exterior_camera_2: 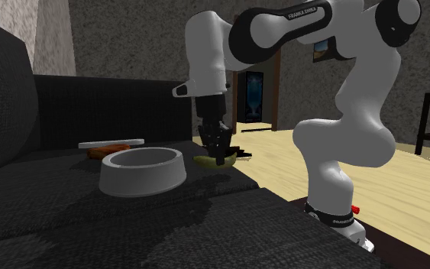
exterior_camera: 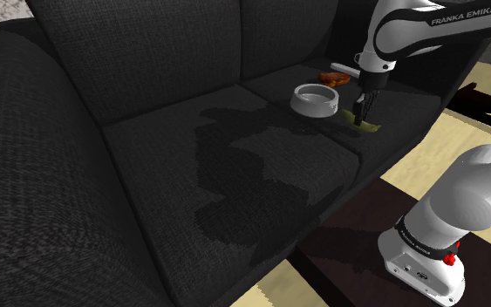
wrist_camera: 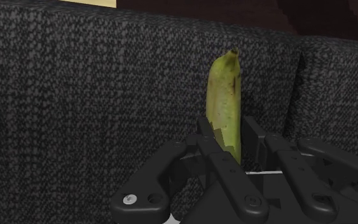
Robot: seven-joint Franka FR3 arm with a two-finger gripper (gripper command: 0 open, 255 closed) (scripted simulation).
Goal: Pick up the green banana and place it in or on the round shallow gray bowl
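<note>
Arm base: the white arm (exterior_camera: 448,209) rose from the shoulder view's lower right, beside the front edge of the sofa, over a pale wood floor (exterior_camera_2: 404,176).
Sofa: a dark woven sofa (exterior_camera: 147,157) carried everything, all of it on the seat cushion toward the shoulder view's right.
Claw: the claw (exterior_camera: 359,112) pointed straight down at the front part of that cushion, fingertips low against the fabric; its two black fingers (wrist_camera: 204,127) were closed in on the fruit, one pressed to each side.
Green banana: the green banana (wrist_camera: 225,95) lay flat on the cushion near its front edge, yellowish green with brown flecks and a dark tip.
Banana against claw: its middle sat gripped between the fingers, and an end ran out on either side along the fabric; in the second exterior view the claw (exterior_camera_2: 219,153) stood on top of the banana (exterior_camera_2: 213,161).
Bowl: the round shallow gray bowl (exterior_camera: 309,109) stood upright on the same cushion, near the claw on the backrest side, apart from the banana.
Behind the bowl: an orange-brown thing (exterior_camera: 332,78) lay near the backrest, with a pale flat strip (exterior_camera_2: 110,143) beside it.
</note>
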